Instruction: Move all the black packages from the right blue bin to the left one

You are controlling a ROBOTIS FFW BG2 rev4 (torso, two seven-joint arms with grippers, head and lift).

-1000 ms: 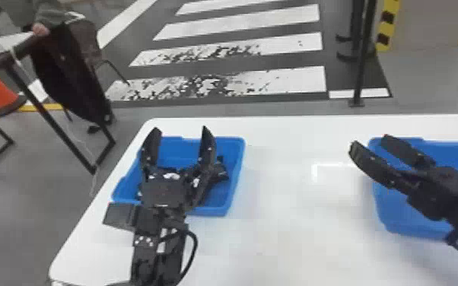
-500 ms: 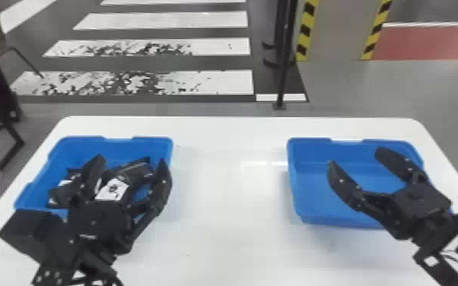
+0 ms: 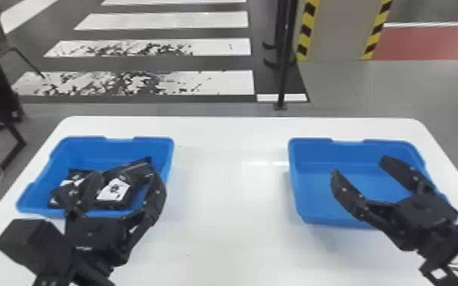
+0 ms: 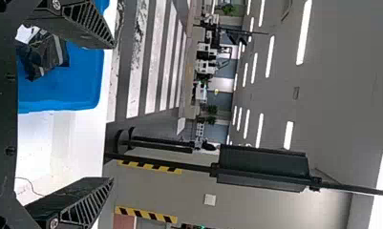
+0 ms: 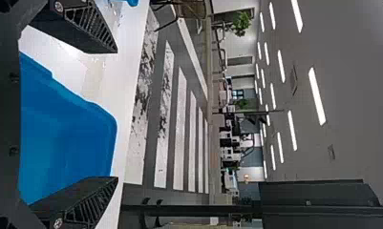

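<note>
With black left gripper (image 3: 124, 174) and right gripper (image 3: 358, 166) spread empty, could snag black plastic packages (image 3: 114, 190) in left blue bin (image 3: 87, 153) retracting low.

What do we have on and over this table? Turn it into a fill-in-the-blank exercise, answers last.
The black plastic packages lie in the rectangular blue plastic bin on the robot's ____ side. The white table holds ____ such bins. The black left gripper and black right gripper have their fingers ____ rather than shut.

Missing words: left; two; open
</note>
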